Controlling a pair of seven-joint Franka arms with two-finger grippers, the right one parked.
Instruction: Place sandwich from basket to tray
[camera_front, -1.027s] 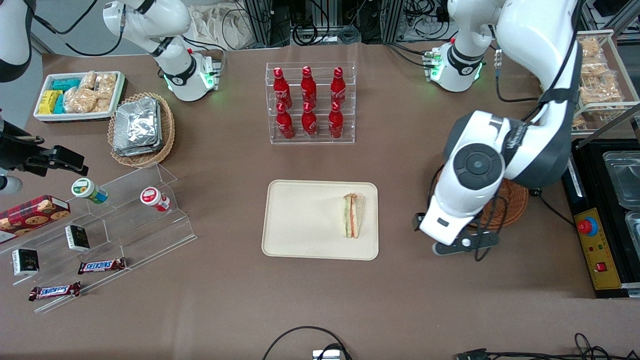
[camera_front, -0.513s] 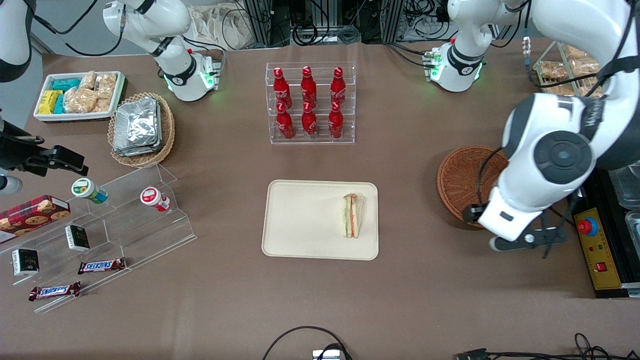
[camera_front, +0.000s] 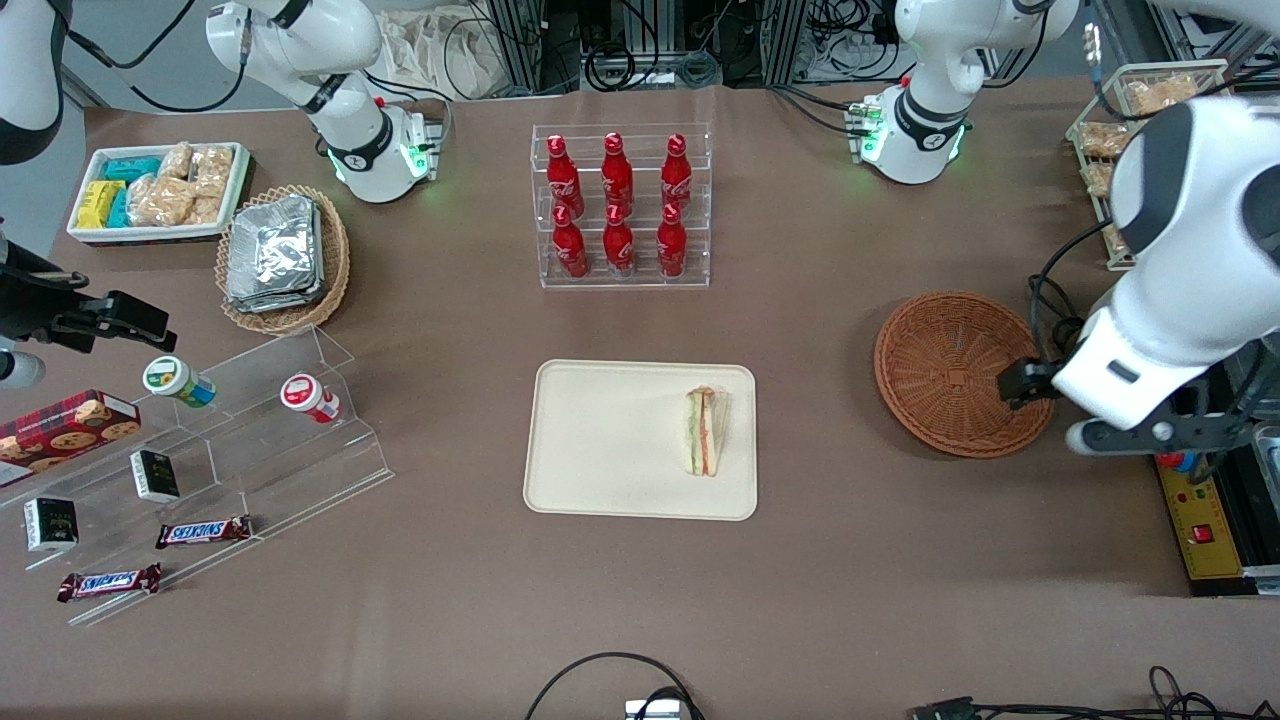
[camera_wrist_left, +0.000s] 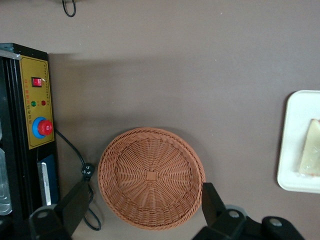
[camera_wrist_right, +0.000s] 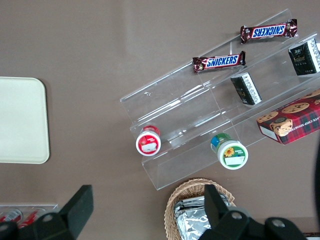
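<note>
The sandwich (camera_front: 705, 432) lies on the cream tray (camera_front: 600, 440), close to the tray's edge that faces the basket. It is a pale wedge with green and orange layers showing. The round reddish-brown basket (camera_front: 950, 370) sits beside the tray toward the working arm's end and holds nothing. The left arm's hand (camera_front: 1130, 385) hangs high over the basket's outer rim. In the left wrist view the gripper (camera_wrist_left: 146, 187) is open, its dark fingers (camera_wrist_left: 80, 202) spread wide above the basket (camera_wrist_left: 150, 150), with nothing between them. The tray's edge (camera_wrist_left: 295, 135) and the sandwich (camera_wrist_left: 310, 152) show there too.
A yellow control box with a red button (camera_front: 1195, 500) lies past the basket at the table's edge, with a black cable (camera_wrist_left: 75, 155) beside it. A wire rack of snack packets (camera_front: 1150, 110) stands farther back. A clear rack of red bottles (camera_front: 620, 210) stands farther back than the tray.
The left arm has swung away from the tray toward its own end of the table, uncovering the basket. The sandwich has stayed on the tray.
</note>
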